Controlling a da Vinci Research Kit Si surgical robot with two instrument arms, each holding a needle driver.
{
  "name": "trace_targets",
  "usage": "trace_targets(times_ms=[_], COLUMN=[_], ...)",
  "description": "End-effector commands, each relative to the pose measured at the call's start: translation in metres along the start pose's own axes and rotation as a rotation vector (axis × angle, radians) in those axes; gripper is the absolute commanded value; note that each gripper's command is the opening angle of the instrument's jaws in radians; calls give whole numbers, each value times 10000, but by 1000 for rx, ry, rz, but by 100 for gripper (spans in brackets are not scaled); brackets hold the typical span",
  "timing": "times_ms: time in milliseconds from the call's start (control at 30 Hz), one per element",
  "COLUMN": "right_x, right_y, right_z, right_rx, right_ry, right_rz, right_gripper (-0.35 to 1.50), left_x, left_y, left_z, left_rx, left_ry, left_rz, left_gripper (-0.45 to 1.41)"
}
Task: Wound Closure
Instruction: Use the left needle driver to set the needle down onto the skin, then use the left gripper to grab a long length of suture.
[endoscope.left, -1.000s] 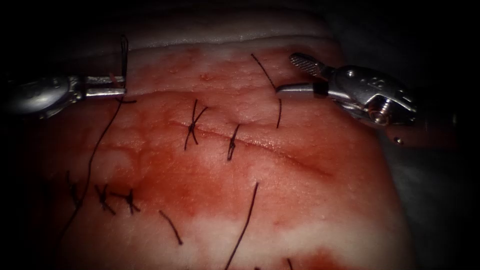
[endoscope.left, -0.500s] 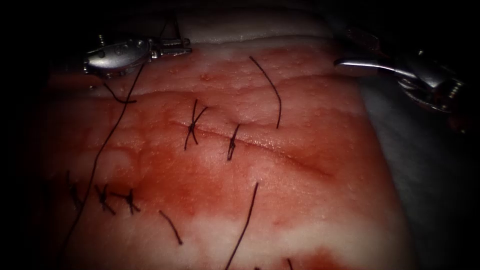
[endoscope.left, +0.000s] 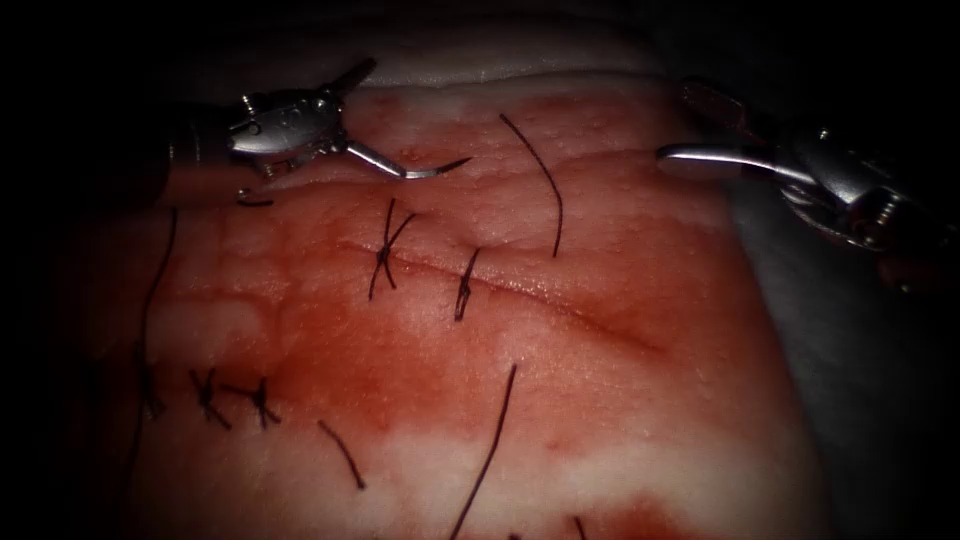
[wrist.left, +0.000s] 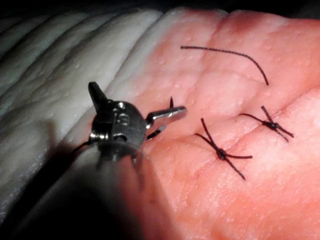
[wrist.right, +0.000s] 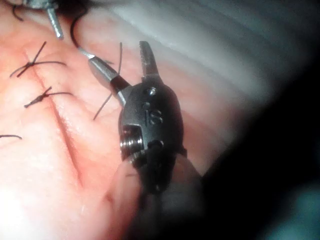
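Your left tool (endoscope.left: 345, 110) has jaws spread, holding nothing, at 10 o'clock of the cut (endoscope.left: 520, 285). Your right tool (endoscope.left: 700, 130) gapes empty at 2 o'clock.

Two tools, left tool (endoscope.left: 350, 110) and right tool (endoscope.left: 700, 130); two knotted stitches (endoscope.left: 385, 250) on the cut (endoscope.left: 560, 305) (further knots lie lower left).

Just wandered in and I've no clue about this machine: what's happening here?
Two robot tools hover over a piece of pork tissue with a cut in it, for stitching practice. The left tool and the right tool both have their jaws open and hold nothing. Two knotted stitches cross the cut; its right part is unstitched. A cut thread end lies beyond it, and a long thread trails at left. The needle lies free by the left tool's jaws.
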Motion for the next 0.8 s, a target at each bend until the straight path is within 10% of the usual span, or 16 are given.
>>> trace_targets(times_ms=[33, 333, 600, 800], right_x=[-3, -11, -21, -23], right_y=[0, -3, -2, -3], right_z=[9, 9, 14, 15], right_rx=[2, 7, 5, 5], right_ry=[3, -6, -23, -22], right_rz=[-1, -12, -23, -25], right_gripper=[125, 121, 120, 118], left_x=[5, 45, 44, 34], left_y=[0, 48, 133, 171], left_z=[5, -32, -40, -33], left_rx=[-7, -37, -172, -174], left_ry=[21, 29, 20, 26], left_rz=[-3, 78, 407, 586], left_gripper=[125, 106, 84, 104])
